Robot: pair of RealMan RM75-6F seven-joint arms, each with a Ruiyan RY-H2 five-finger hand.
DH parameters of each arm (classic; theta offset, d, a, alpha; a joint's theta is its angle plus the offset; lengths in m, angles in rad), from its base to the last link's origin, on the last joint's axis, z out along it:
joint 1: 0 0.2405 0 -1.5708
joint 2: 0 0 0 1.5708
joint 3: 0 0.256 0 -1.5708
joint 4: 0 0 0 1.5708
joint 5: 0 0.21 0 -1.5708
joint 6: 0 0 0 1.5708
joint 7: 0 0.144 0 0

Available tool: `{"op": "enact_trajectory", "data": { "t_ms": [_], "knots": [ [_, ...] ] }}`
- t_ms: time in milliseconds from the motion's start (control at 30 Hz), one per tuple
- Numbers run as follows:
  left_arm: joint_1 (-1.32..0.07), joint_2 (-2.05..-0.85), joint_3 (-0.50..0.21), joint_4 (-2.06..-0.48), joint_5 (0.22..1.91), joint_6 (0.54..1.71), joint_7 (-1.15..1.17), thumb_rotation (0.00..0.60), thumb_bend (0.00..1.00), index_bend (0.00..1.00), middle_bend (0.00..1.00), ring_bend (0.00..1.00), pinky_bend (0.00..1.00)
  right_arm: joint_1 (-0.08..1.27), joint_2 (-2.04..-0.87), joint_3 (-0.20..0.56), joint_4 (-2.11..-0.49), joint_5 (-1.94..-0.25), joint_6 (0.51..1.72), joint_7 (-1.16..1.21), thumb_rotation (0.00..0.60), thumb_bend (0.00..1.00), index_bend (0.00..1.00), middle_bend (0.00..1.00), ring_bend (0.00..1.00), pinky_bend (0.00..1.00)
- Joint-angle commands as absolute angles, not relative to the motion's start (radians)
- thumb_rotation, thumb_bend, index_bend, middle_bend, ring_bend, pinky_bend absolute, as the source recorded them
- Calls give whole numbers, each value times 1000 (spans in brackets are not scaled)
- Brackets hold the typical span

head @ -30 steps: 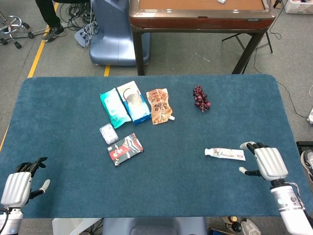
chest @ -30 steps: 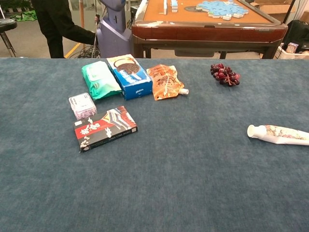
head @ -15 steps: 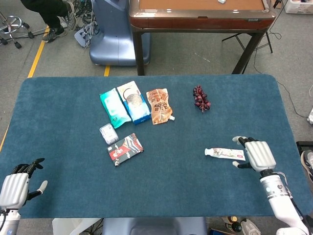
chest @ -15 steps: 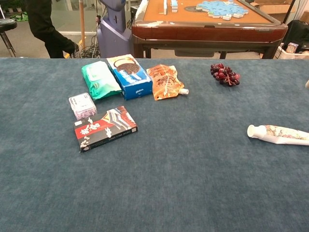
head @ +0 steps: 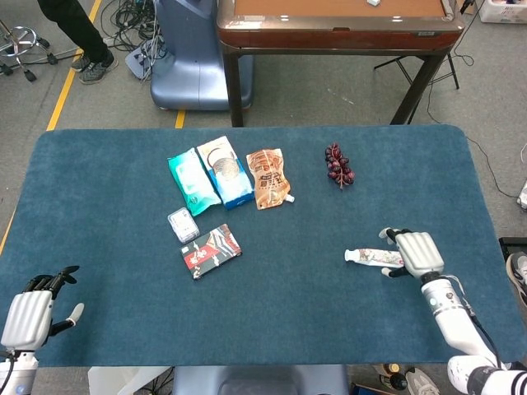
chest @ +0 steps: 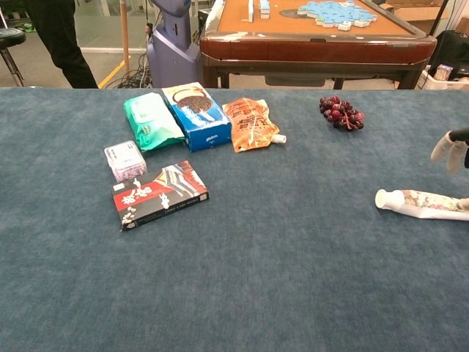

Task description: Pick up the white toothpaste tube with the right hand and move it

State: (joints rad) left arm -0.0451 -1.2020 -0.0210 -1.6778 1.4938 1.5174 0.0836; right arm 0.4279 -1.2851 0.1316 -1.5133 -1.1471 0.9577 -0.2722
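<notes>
From the head view, the white toothpaste tube [head: 372, 257] is being seen lying flat on the blue table [head: 99, 189], toward the right side, with its long axis running pretty much left to right and the cap end pointing left. The right hand [head: 414, 252] is being held over the tube's tail end, fingers spread apart, and whether the tube is actually being touched can't be told from up here. The left hand [head: 30, 315] is being kept at the near left edge, fingers apart, nothing in it. In the chest view, the tube [chest: 421, 204] is being shown at the far right, cap toward the left, tail running off the frame edge. Some pale fingertips [chest: 444, 147] of the right hand are being caught above it, apart from the thumb tip, which is right at the tube by the frame edge; the hand is still open, so nothing is being gripped there.
</notes>
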Motion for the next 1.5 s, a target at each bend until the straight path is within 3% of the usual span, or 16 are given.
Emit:
{"op": "enact_trajectory", "data": {
  "t_ms": [33,733,1200,1500],
  "knots": [
    [-42,-1201,-21,-1678,1491,1520,83,600,255,204,368,333,199,460,-1326,132,-1466,-1133,925,-279,600,137,340,411,335,453],
    [-31,-1206,-22,-1667,1472,1516,72,600,255,204,368,333,199,549,-1424,118,-1351,-1050,838,-333,600,151,390,445,335,453],
    [-32,-1216,-23,-1657,1472,1510,62,600,255,205,368,333,199,552,-1421,82,-1361,-1038,847,-367,600,239,464,477,345,453],
    [-32,-1219,-24,-1652,1468,1506,55,600,255,205,368,333,199,564,-1419,74,-1373,-1019,847,-399,600,384,573,547,411,453]
  ]
}}
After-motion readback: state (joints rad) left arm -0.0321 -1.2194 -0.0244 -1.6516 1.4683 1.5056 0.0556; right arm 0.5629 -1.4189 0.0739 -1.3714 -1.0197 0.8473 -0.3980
